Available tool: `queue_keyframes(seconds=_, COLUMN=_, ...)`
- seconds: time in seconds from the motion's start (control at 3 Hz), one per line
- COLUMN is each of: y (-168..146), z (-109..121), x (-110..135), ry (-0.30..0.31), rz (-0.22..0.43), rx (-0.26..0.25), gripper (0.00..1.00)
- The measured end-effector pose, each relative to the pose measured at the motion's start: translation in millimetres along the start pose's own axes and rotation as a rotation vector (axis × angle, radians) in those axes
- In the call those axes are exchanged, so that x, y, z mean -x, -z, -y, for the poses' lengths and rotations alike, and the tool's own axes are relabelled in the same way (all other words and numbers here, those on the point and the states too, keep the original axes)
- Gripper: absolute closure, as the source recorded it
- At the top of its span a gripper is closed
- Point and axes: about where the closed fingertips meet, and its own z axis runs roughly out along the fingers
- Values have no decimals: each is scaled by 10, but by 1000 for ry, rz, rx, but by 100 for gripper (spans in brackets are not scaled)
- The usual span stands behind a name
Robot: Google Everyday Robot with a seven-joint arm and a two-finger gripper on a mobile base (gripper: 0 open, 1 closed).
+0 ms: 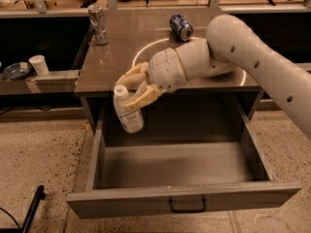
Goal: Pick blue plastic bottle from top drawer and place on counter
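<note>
My gripper [132, 89] is shut on the blue plastic bottle [128, 111], a slim clear bottle with a white cap and pale label. It holds the bottle by the neck, nearly upright, above the left rear part of the open top drawer [175, 171], just in front of the counter's front edge. The counter [121, 38] is glossy grey-brown with a thin white circle. My white arm reaches in from the right across the counter's front right part.
A crushed silver can [98, 24] stands at the counter's back left. A short blue soda can [181, 26] lies at its back centre. A lower shelf at left holds a white cup [38, 65] and a dish [16, 70].
</note>
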Motion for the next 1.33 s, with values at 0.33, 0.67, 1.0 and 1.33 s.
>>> queue_keyframes(seconds=0.33, y=-3, z=272, x=438, ry=-7, rz=16, rx=24, gripper=100)
queue_keyframes(seconds=0.67, y=210, z=569, x=774, ry=-50, rz=110, rx=10, gripper=100)
queue_keyframes(seconds=1.0, y=346, z=939, x=1027, ry=-79, rz=166, rx=-17, gripper=100)
queue_keyframes(seconds=1.33, y=482, z=1260, x=1137, ry=-118, rz=161, rx=-114, gripper=100)
